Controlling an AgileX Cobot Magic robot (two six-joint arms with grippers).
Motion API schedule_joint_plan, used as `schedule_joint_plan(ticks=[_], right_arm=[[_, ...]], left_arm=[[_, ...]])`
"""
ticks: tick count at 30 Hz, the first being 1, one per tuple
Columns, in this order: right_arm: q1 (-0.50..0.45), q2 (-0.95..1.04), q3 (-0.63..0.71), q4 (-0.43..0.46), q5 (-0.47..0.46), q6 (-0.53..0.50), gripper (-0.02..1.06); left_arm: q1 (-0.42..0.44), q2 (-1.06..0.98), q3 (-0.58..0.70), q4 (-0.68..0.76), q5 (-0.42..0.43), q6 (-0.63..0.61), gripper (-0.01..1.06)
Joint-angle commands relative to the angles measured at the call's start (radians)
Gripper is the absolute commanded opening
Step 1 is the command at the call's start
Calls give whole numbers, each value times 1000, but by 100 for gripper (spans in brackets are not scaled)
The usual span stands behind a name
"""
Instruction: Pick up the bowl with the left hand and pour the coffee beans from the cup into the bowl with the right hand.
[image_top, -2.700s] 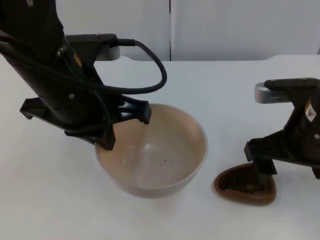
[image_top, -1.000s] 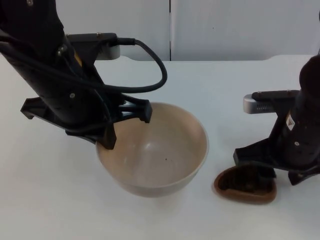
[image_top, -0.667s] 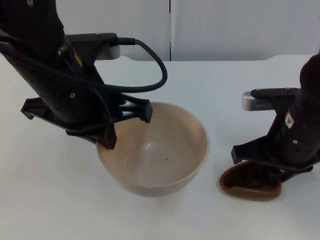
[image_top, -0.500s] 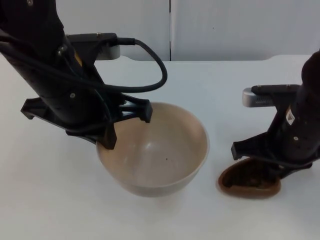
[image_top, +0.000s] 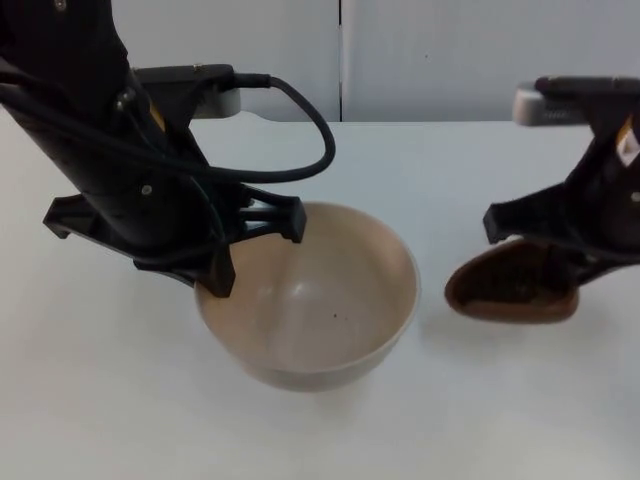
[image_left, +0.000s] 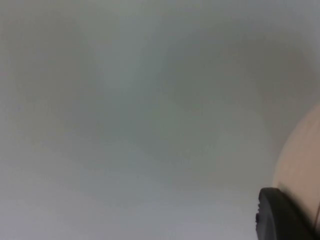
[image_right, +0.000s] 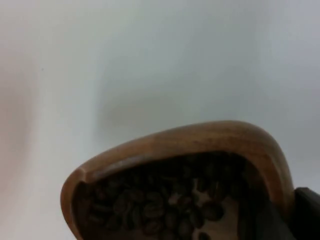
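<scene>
Writing: none readable; an orange-and-yellow sticker sits on each arm, its print too small to make out.
Landmark: the beige bowl (image_top: 310, 300), near the middle of the white table (image_top: 470, 420).
Left gripper (image_top: 250, 245): at the bowl's rim on the side toward the left arm, clamped on that rim, one finger inside the bowl and one outside. In the left wrist view a black fingertip (image_left: 280, 215) lies against the bowl's pale outer wall (image_left: 302, 165).
Left arm pose: comes down steeply from above and left of the bowl, leaning toward it.
Bowl contents: nearly bare inside, with one dark speck near the bottom.
Cup (image_top: 512, 283): brown wooden cup to the right of the bowl, apart from it, lifted clear of the table and held roughly upright with its opening facing up.
Coffee beans (image_right: 165, 205): dark beans lie inside the cup, seen in the right wrist view.
Right gripper (image_top: 545, 250): clenched on the cup at its side away from the bowl.
Right arm pose: reaches down from the right of the bowl, wrist above the cup.
Open room: bare table between bowl and cup, in front of the bowl, and behind it up to the grey partition wall (image_top: 450, 50).
</scene>
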Motion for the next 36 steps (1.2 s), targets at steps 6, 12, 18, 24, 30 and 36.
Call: schedule_joint_plan(ticks=[6, 12, 18, 24, 30, 36], right_arm=[[-5, -134, -45, -46, 159, -34, 0], [-5, -210, -160, -33, 306, -111, 0], [-5, -221, -317, -16, 461, -192, 0], [-5, -221, -433, 20, 545, -247, 0], [-5, -221, -488, 27, 605, -270, 0], [-3, -221, -491, 27, 628, -277, 0]], left_arm=[[0, -6, -9, -13, -14, -10, 0], [0, -6, -9, -13, -14, -10, 0], [0, -6, -9, -13, -12, -10, 0], [0, -6, -9, -13, -12, -10, 0], [0, -6, -9, -17, -12, -10, 0], [0, -6, -9, -17, -12, -10, 0]])
